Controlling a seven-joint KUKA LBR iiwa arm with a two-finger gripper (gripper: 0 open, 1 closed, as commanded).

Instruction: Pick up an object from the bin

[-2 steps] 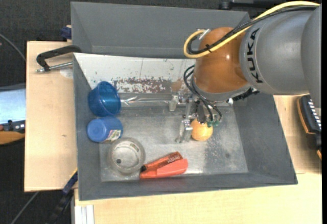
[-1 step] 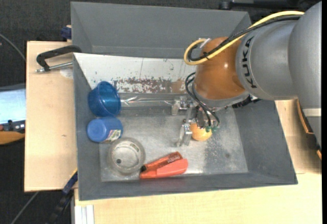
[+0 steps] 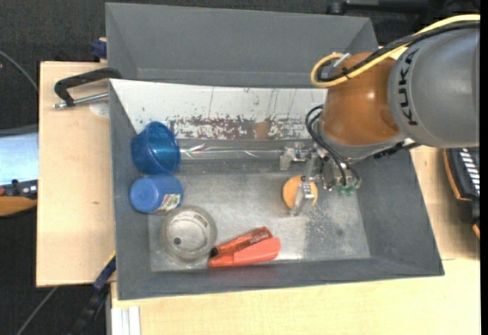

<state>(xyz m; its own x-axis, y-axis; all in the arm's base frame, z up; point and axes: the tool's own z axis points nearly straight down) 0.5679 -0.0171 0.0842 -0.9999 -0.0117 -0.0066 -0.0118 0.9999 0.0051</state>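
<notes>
My gripper (image 3: 307, 188) hangs low in the right half of the bin, under the arm's orange cover. A small round orange thing (image 3: 290, 193) lies on the bin floor right against the gripper's left side; whether it is gripped I cannot see. A red and orange hand tool (image 3: 245, 249) lies flat near the front wall, left of and nearer than the gripper.
A blue cup and a blue-lidded jar lie at the left wall, one behind the other. A clear round cup (image 3: 187, 232) stands at the front left, touching the red tool's end. A clear plastic piece (image 3: 229, 149) lies along the back wall.
</notes>
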